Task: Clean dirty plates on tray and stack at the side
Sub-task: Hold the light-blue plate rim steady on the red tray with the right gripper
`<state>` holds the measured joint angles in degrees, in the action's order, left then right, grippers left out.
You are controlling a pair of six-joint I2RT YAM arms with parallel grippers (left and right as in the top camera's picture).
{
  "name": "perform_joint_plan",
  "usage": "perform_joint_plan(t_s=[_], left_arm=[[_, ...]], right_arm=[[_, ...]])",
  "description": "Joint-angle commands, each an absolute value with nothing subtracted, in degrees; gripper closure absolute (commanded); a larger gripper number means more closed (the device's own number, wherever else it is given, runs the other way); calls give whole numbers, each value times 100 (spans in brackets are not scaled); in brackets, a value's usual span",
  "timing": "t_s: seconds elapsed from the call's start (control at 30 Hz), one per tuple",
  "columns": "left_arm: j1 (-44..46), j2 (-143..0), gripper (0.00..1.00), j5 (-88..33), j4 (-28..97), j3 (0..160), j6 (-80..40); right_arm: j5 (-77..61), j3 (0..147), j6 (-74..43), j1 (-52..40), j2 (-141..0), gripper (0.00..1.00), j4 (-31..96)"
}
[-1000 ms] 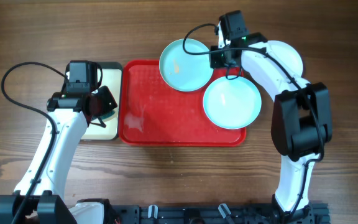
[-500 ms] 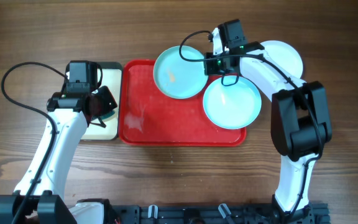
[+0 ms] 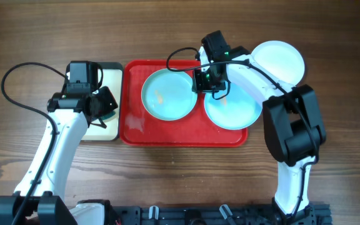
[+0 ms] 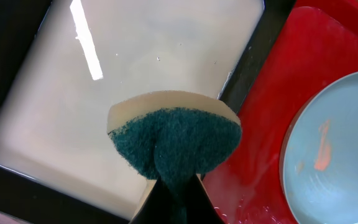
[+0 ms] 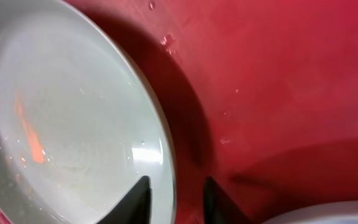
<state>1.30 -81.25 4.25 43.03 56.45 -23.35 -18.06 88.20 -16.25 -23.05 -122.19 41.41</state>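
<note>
Open around the rim of a blue plate [image 3: 167, 95] on the tray [image 3: 136, 128] is the right tool [image 3: 199, 80]; left tool [image 4: 176, 199] clamps sponge [image 4: 176, 140]

— The streaked plate [image 3: 167, 95] at the right claw [image 3: 199, 80]?
— Pale blue, streak orange. The streaked plate [image 3: 233, 111] beside that claw is pale blue too; beyond it, a white plate [image 3: 285, 57].
— And beneath?
— Red tray [image 3: 136, 128], finely textured; brown wood-grain tabletop [image 3: 167, 181]. The left claw [image 4: 176, 193] grips a dark green, cream-backed sponge [image 4: 176, 140] over a cream tray [image 4: 55, 93], black-rimmed.
</note>
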Motion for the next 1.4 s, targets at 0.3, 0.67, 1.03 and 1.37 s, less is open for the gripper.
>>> perform_joint_plan(t_s=[0.3,0.67,1.03,1.37], left_arm=[[150,-8047,96,504,4287,5618,-2268],[150,-8047,96,502,4285,5618,-2268],[150,-8047,96,504,4285,5618,-2268],[150,-8047,96,504,4257,5618,-2228]], right_arm=[[-1111,8805,-351,-2320,-11911,67,3612],[-858,8637,-309,-2617,-12103,76,3293],[-574,8536,-301,-2624,-12335,81,2877],[-596,8517,-666,-2628,-12234,96,3247]])
